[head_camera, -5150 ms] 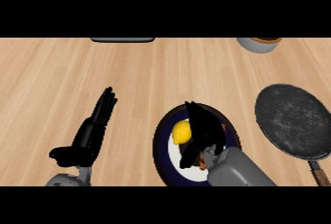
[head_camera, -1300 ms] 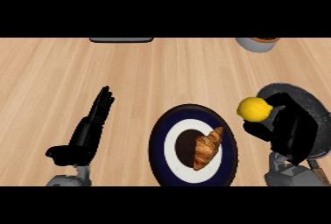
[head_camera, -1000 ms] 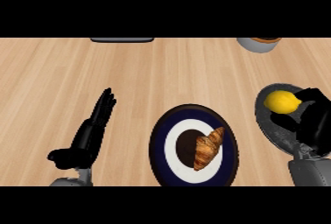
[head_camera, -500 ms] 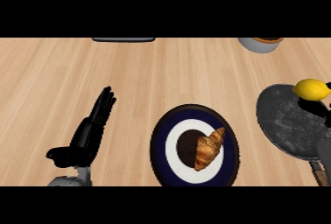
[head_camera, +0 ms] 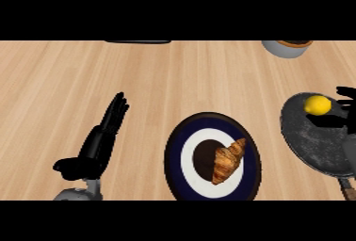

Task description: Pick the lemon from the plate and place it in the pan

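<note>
The lemon (head_camera: 318,104) lies at the pan's (head_camera: 313,146) upper rim, right hand (head_camera: 345,93) unclear, left hand (head_camera: 104,134) open.

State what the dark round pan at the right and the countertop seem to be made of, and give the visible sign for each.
The dark round pan looks like cast iron or another matte dark metal: its grey-black surface is mottled and shows no shine. The light countertop looks like wood or a wood-look laminate: pale tan with long parallel grain lines. The look alone cannot settle either.
</note>
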### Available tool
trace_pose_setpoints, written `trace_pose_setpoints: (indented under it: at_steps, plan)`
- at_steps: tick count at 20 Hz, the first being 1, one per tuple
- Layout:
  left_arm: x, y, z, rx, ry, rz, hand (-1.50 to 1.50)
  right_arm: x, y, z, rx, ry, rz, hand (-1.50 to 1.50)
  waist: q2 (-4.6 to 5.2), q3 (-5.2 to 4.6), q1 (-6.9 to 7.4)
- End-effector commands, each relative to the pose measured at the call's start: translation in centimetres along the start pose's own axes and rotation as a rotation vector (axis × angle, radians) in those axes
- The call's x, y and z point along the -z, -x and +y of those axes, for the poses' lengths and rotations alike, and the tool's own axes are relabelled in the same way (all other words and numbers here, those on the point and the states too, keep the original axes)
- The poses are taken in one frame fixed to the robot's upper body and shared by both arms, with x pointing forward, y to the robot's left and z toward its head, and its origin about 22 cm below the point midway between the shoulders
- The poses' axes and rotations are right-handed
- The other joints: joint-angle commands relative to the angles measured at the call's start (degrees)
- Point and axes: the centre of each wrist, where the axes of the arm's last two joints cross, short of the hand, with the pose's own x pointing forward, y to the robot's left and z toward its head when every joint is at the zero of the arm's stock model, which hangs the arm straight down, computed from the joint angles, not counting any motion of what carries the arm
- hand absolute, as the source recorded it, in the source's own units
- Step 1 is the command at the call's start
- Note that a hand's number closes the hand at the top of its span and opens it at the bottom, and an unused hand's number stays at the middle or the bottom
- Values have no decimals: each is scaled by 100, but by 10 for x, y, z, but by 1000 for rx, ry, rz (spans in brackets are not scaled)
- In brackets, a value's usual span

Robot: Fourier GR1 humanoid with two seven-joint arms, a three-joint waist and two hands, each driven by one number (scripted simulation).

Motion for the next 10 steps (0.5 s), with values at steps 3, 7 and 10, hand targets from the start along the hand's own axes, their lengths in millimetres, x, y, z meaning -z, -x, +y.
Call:
trace_pose_setpoints:
  at_steps: [3,7,10]
  plan:
    - [5,-2,4,-7,2,2,0,7,15,21,113,-89,-53,-150,16,4,2]
    - [-4,6,-3,2,-5,21,0,17,-15,9,295,84,-131,-150,-24,-2,-81]
    - [-4,3,0,5,-39,-7,0,18,14,-5,389,153,-149,-150,-37,-4,-135]
